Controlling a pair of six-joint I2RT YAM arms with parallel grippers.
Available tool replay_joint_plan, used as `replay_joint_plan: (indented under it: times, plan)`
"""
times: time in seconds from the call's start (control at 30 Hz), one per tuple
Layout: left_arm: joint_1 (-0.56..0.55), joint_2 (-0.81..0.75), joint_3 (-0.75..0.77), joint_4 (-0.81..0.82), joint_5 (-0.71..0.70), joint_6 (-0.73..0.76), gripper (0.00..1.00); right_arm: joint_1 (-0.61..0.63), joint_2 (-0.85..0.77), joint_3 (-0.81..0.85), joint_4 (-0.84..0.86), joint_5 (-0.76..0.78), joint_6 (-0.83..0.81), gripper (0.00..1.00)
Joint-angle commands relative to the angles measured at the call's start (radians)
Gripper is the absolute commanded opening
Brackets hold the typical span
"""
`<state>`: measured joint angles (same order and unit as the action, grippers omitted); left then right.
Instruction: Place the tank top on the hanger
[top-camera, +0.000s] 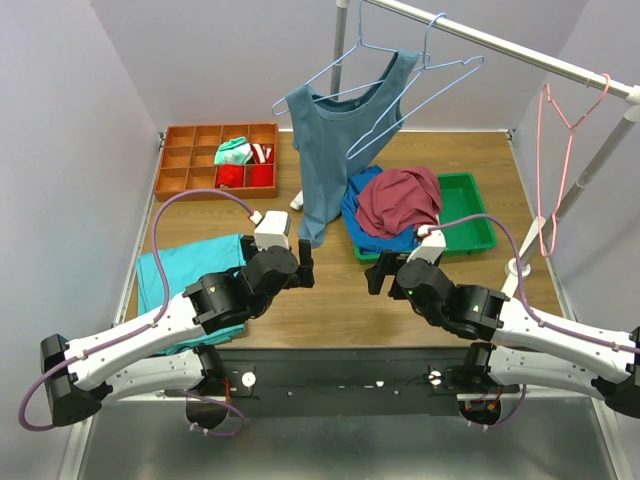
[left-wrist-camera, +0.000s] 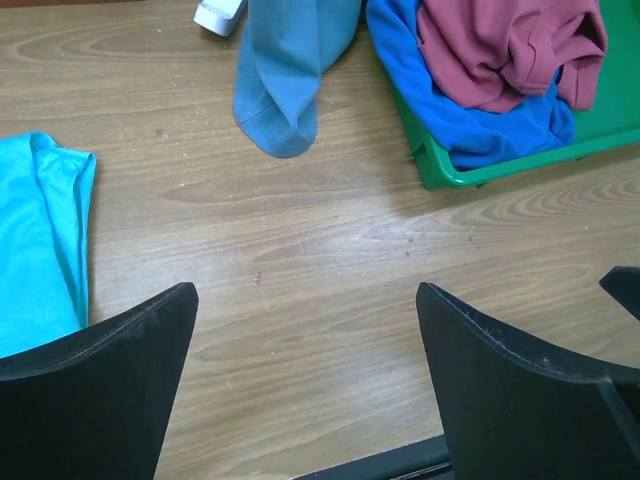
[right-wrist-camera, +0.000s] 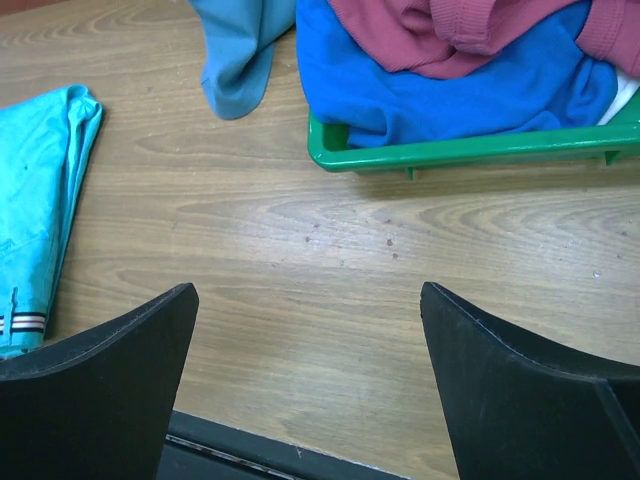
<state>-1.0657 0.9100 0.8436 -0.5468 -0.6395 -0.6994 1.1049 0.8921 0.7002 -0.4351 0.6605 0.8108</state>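
Maroon knit garment with sleeves: crumpled atop a bright blue garment (top-camera: 385, 240) in a green plastic tray (top-camera: 472, 238). It is ungrasped; thin light-blue wire hanger (top-camera: 430, 85): bare, hooked on the metal rail (top-camera: 520, 48); left claw (top-camera: 303, 262), right claw (top-camera: 378, 275): both released, empty, above the wooden counter (top-camera: 330, 300); progress: 0 steps done.

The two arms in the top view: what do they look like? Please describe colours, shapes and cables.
Both the left arm and the right arm have white shells with black joint housings. A mauve cable loops along each arm to a white camera block at the wrist. The jaws are matte black, broad wedges with curved upper edges.
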Motion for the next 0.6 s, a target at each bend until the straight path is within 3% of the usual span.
replay_joint_plan:
  times: [0.0,0.3,0.57]
  plan:
    - [-0.002,0.009,0.055,-0.033,-0.055,-0.011,0.99,0.004,-0.004,0.041,0.006,0.059,0.014,1.00]
    - [-0.002,0.009,0.083,-0.056,-0.083,0.014,0.99,0.004,0.024,0.044,-0.050,0.146,0.195,1.00]
    - [-0.002,-0.025,0.066,-0.038,-0.049,0.034,0.99,0.004,-0.013,-0.008,0.035,0.149,0.150,1.00]
